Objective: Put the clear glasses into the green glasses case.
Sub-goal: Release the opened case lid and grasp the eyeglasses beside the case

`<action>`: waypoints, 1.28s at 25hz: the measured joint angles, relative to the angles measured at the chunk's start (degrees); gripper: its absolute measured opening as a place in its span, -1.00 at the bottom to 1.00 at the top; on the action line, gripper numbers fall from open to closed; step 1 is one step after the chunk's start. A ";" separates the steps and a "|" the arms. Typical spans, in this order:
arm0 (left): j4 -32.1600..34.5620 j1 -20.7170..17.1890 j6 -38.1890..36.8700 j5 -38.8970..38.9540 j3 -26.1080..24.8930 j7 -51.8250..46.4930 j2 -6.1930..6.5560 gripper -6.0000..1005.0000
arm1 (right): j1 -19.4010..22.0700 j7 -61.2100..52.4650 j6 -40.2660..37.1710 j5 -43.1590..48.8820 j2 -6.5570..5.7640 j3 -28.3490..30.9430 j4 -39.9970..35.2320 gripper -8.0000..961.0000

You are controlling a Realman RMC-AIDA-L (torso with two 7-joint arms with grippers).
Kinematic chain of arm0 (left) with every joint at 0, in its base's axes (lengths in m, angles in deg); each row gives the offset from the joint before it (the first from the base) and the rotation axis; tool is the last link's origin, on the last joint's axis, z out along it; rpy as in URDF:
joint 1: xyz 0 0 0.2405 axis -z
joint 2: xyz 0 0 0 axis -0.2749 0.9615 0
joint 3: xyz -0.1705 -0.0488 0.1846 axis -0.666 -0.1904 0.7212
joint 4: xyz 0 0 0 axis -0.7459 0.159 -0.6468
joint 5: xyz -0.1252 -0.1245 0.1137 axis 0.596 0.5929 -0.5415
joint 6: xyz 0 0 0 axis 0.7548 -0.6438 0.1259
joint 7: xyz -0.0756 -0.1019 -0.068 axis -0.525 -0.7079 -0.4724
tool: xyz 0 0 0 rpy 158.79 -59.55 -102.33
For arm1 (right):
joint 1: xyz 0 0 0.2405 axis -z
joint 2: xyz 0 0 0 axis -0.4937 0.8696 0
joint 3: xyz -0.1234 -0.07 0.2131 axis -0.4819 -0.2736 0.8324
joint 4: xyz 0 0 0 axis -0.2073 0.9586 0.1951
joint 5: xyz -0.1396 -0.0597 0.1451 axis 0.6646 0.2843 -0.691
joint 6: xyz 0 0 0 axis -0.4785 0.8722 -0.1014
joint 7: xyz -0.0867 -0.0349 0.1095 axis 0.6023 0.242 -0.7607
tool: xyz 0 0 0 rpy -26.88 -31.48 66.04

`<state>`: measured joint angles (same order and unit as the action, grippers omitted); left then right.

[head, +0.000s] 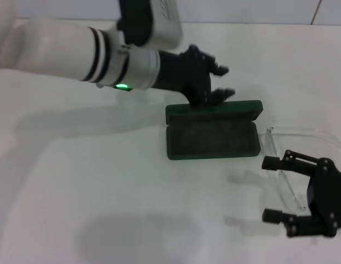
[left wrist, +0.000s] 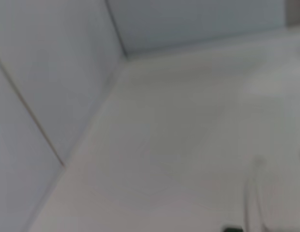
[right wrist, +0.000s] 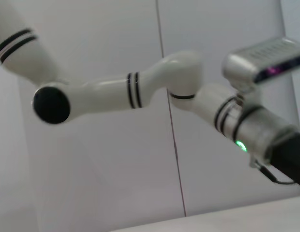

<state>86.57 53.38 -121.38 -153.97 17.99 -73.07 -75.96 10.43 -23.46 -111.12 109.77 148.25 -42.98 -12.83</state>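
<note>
Saw clear glasses on counter, near my spread, empty right gripper, long axis running away from me. Green glasses case open just left; left gripper released behind its lid.

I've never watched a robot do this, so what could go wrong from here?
The clear glasses are see-through and thin, so the open right end effector beside them might grip badly or bend an arm. The left end effector hovers open at the green glasses case lid; a bump might shut or shift it.
</note>
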 joint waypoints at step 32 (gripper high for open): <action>3.99 -20.39 -0.56 23.76 -7.36 15.78 0.33 -0.15 | -17.52 -103.52 -1.11 57.35 0.90 -8.67 -64.63 0.73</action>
<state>90.56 32.99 -121.95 -130.21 10.63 -57.29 -75.63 -7.09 -126.98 -112.24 167.12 149.15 -51.66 -77.46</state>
